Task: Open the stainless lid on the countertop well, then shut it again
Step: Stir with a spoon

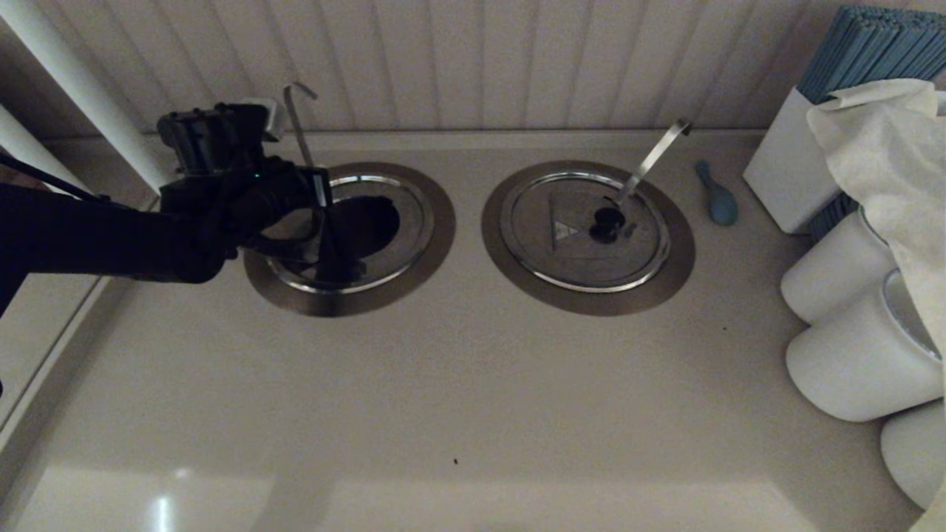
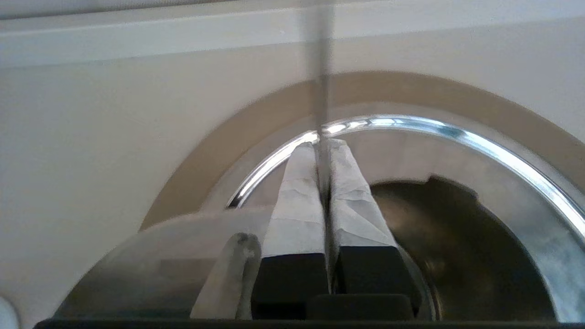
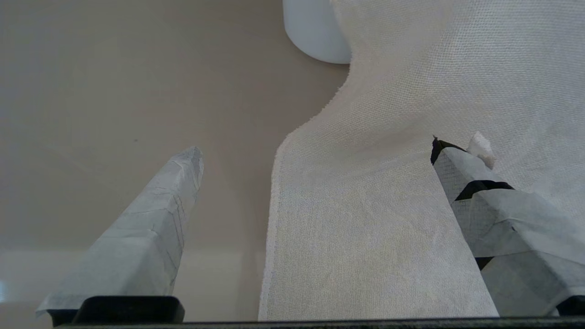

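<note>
The countertop well (image 1: pixel 425 255) lies at the left, and its dark hole (image 1: pixel 373 222) is uncovered on the right side. My left gripper (image 1: pixel 325 203) hovers over it, shut on the ladle's hooked handle. The lid is raised and steeply tilted, showing as a dark edge (image 1: pixel 331 251) under the gripper. In the left wrist view the taped fingertips (image 2: pixel 299 183) are pressed together above the shiny rim (image 2: pixel 411 123). The knob is hidden. The upright hooked ladle handle (image 1: pixel 298 125) rises from the gripper. My right gripper (image 3: pixel 315 151) is open over a white cloth, outside the head view.
The twin lid (image 1: pixel 584 244) sits closed on the right well, with a slanted ladle handle (image 1: pixel 654 159). A blue spoon (image 1: pixel 717 196), a white box of blue straws (image 1: pixel 783 170), white jars (image 1: pixel 850 355) and a draped cloth (image 1: pixel 879 133) crowd the right side.
</note>
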{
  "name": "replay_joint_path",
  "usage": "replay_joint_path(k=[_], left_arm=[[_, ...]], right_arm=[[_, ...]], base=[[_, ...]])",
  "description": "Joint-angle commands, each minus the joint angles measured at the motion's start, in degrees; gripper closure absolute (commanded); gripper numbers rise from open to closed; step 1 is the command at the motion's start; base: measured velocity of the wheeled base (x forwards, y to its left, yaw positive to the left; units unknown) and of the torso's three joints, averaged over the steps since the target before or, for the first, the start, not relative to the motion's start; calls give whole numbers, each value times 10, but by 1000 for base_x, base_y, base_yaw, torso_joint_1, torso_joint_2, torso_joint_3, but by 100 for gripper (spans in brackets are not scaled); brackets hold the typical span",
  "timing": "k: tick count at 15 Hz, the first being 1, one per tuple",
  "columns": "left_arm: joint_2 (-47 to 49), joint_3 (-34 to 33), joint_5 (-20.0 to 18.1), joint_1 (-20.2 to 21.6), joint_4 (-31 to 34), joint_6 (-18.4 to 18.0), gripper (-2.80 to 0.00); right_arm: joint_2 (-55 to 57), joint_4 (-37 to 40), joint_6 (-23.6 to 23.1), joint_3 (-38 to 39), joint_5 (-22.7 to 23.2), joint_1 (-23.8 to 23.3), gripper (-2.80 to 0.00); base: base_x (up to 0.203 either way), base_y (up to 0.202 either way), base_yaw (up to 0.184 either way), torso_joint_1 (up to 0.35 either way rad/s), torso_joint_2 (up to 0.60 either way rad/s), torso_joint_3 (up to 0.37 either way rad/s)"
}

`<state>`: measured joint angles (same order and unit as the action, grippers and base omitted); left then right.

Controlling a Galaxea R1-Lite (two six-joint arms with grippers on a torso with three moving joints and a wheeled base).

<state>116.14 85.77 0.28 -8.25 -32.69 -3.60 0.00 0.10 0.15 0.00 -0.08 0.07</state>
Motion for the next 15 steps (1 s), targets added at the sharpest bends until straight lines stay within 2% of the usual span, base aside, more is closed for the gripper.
replay_joint_path(k=[1, 4, 6, 9, 15], left_arm=[[16, 5, 1, -10, -6, 5, 0], [15, 20, 5, -34, -7, 70, 0], [14, 20, 5, -46, -7, 79, 0], [10, 21, 4, -71, -8, 113, 0], [-22, -10, -11, -73, -2, 114, 0]], right_arm=[[1, 0, 0, 0, 0, 0, -280], [1, 0, 0, 0, 0, 0, -280], [1, 0, 0, 0, 0, 0, -280], [1, 0, 0, 0, 0, 0, -280], [1, 0, 0, 0, 0, 0, -280]], base=[[0, 0, 0, 0, 0, 0], [0, 0, 0, 0, 0, 0], [0, 0, 0, 0, 0, 0], [0, 0, 0, 0, 0, 0], [0, 0, 0, 0, 0, 0]])
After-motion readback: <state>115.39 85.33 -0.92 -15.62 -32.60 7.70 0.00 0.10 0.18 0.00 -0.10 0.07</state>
